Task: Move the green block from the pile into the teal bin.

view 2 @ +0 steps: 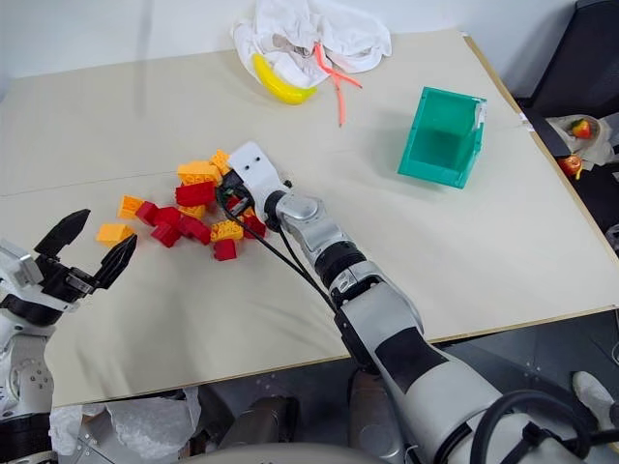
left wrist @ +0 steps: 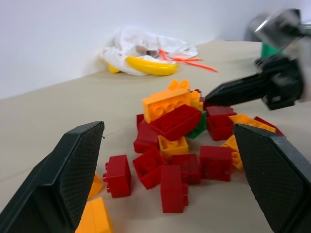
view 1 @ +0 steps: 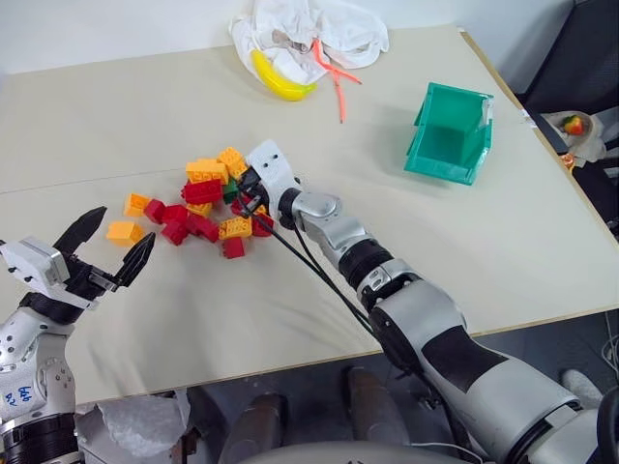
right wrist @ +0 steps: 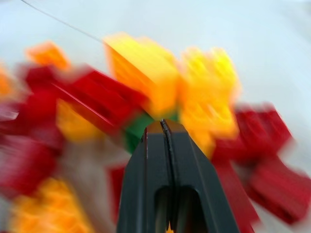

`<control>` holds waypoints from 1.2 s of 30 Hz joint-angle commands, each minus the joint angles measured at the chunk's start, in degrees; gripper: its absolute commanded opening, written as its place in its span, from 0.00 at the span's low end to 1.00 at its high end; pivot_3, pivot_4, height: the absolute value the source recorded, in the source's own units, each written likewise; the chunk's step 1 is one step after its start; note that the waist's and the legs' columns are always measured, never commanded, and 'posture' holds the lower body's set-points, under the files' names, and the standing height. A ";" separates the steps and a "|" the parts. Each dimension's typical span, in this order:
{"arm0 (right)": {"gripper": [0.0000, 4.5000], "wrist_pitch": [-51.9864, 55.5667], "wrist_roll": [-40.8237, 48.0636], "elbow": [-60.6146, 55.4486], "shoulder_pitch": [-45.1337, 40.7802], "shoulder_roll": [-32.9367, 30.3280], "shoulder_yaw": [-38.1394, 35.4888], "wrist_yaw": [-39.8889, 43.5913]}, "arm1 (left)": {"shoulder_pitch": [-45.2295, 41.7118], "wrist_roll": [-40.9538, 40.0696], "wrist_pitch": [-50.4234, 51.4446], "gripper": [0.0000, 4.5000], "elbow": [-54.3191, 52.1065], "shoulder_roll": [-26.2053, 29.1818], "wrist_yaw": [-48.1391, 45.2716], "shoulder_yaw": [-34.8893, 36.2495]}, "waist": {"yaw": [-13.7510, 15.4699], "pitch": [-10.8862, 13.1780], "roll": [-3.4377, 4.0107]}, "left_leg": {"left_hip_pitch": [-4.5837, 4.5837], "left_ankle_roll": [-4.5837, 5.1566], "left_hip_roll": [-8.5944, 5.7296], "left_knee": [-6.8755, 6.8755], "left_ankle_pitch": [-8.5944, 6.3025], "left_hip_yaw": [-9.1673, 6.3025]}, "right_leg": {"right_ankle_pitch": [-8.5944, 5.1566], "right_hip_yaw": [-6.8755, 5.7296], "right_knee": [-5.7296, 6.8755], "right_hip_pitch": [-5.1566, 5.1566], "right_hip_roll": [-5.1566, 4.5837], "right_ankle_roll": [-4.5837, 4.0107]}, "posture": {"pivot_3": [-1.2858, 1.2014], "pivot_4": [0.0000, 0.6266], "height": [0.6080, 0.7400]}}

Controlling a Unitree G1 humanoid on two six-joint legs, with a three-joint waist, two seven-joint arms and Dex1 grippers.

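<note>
The pile (view 1: 205,198) of red, orange and yellow bricks lies left of the table's middle. Tucked in its right side, under an orange brick, is the green block (view 1: 230,191), which the left wrist view also catches (left wrist: 197,129). My right gripper (view 1: 246,184) is shut with nothing between its fingers, and its tips are at the pile right beside the green block (right wrist: 135,132). Near the table's front left edge my left gripper (view 1: 124,224) hangs open and empty, pointing at the pile. The teal bin (view 1: 450,135) stands empty at the far right.
At the back of the table lie a yellow banana (view 1: 280,82), a crumpled white cloth (view 1: 309,34) and an orange strip (view 1: 338,87). Two orange bricks (view 1: 130,217) lie apart to the left of the pile. Past the table's right edge (view 1: 551,155) is a chair.
</note>
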 commanded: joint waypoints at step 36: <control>0.99 17.18 6.25 -49.63 31.08 -43.75 -8.15 30.24 | -30.06 9.97 20.87 1.00 12.67 8.73 2.81 -15.17 | 3.74 -0.02 -0.03 | -0.52 0.09 -0.16 0.56 -0.09 0.03 | 0.14 -0.11 -0.11 -0.21 -0.12 0.24 | 0.52 0.24 1.00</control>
